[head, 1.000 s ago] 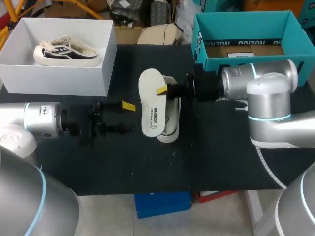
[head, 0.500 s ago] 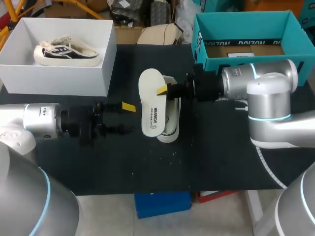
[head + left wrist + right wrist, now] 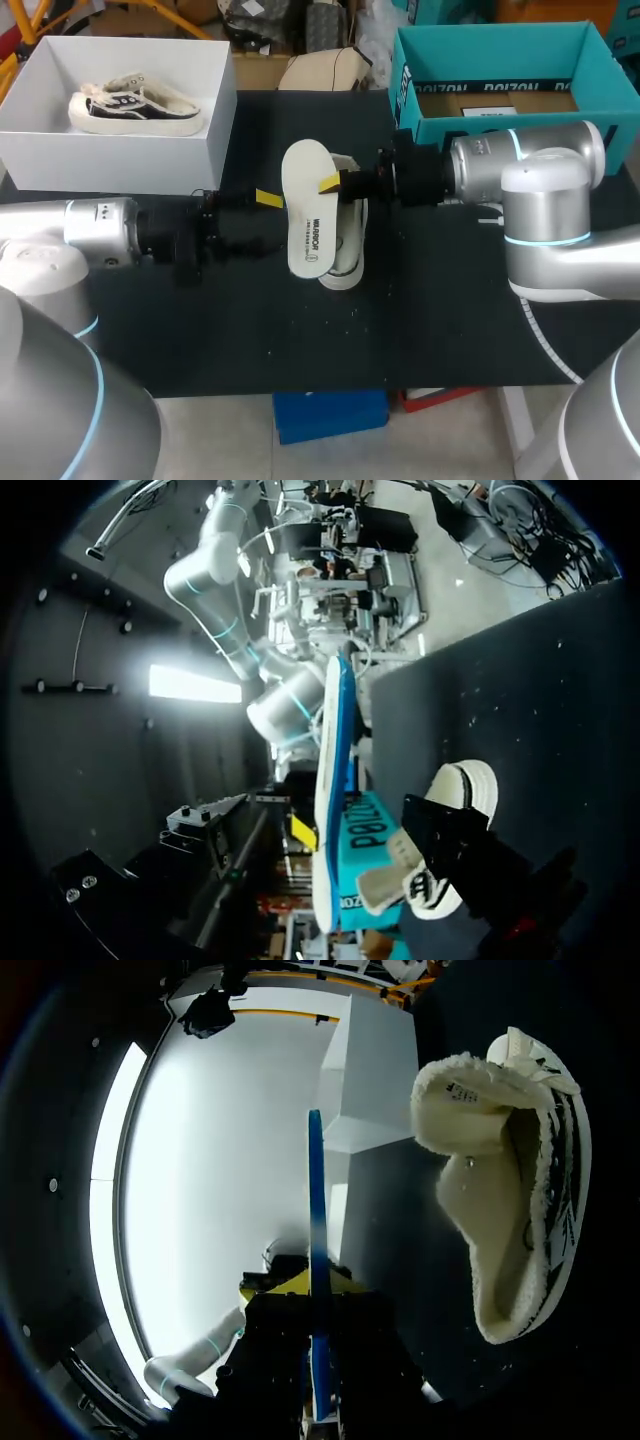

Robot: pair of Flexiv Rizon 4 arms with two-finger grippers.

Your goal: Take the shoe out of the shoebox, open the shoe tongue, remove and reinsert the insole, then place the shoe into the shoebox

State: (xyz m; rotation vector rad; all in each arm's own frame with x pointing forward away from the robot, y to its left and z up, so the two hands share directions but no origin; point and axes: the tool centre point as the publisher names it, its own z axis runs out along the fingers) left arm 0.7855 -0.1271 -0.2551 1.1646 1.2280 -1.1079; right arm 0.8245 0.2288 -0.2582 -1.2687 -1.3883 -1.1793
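My right gripper (image 3: 332,184) is shut on a white insole (image 3: 308,212), holding it by its edge above the middle of the black table. Seen edge-on in the right wrist view, the insole (image 3: 316,1250) runs straight out from between the yellow tips. A cream fleece-lined shoe (image 3: 348,252) lies on the table under and beside the insole, and its open mouth (image 3: 470,1170) shows in that view. My left gripper (image 3: 264,222) stands open just left of the insole. From the left wrist the insole (image 3: 330,770) shows its blue underside, with the shoe (image 3: 452,852) behind one dark finger (image 3: 455,845).
A white shoebox (image 3: 120,165) at the back left holds a second black-and-cream shoe (image 3: 135,103). A teal box (image 3: 500,120) stands at the back right, close behind my right arm. Bare black table lies in front of the shoe.
My left gripper has moved right and slightly away from me, closer to the insole, staying open. The right arm, insole and shoe have not moved.
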